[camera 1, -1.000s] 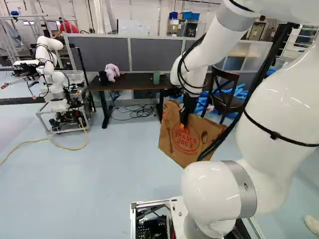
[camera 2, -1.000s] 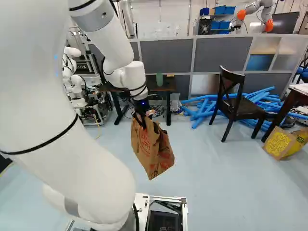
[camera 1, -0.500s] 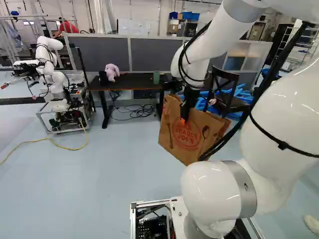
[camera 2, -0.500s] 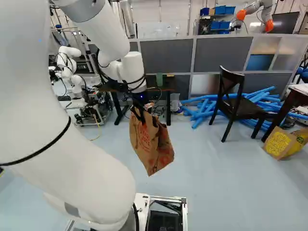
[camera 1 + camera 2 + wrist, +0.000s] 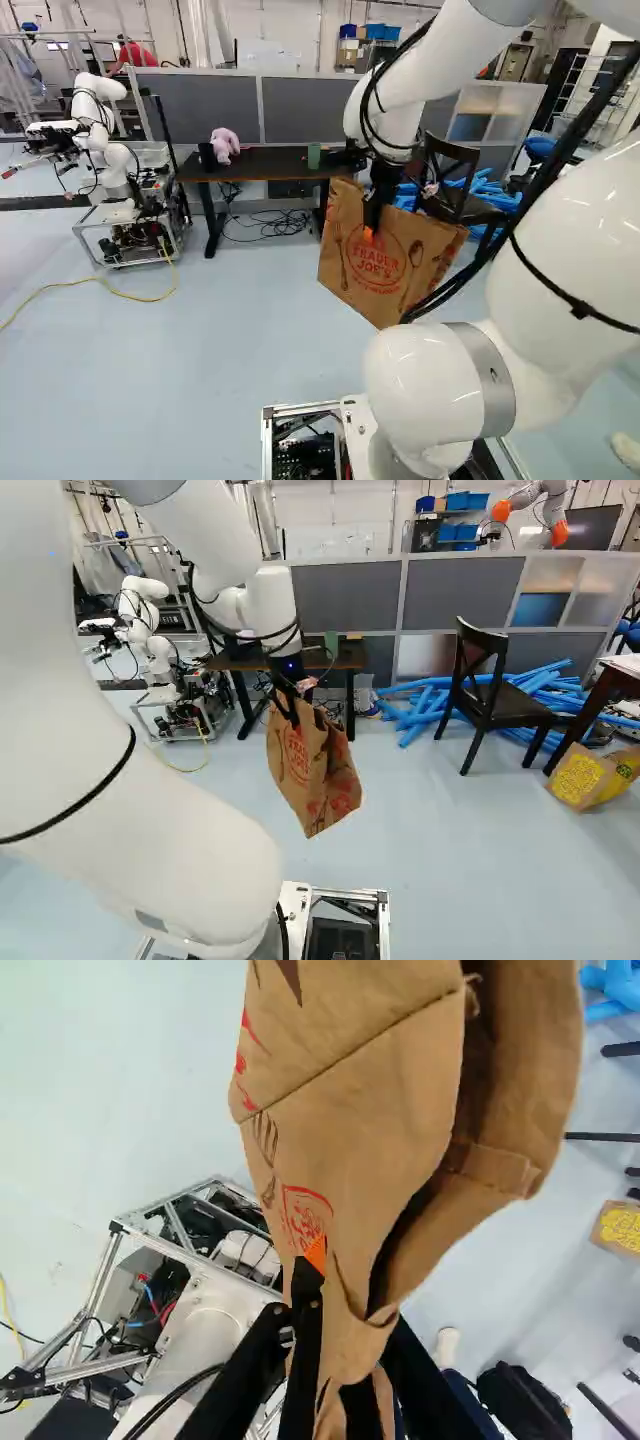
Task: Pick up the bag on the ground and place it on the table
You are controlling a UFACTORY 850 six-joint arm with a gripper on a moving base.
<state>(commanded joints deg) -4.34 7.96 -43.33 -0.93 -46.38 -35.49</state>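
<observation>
Pale floor point(image 5: 200, 350) stretches beneath the edge of the table point(image 5: 285, 160); gripper point(image 5: 371, 230) pinches paper bag point(image 5: 345, 285), both slightly higher than before.

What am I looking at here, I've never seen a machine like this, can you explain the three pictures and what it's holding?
The big white shape is a robot arm on a moving base. Two pictures come from cameras on that base, behind the arm, one to its left and one to its right, so they show the same room twice. The third comes from the arm's wrist, looking along its black gripper, which has two fingers.

The gripper is closed on the top of a brown paper bag, which hangs above the floor. Beyond it is a dark table with a pink soft toy, a black container and a green cup. At the left of the left base view stands another robot.
</observation>
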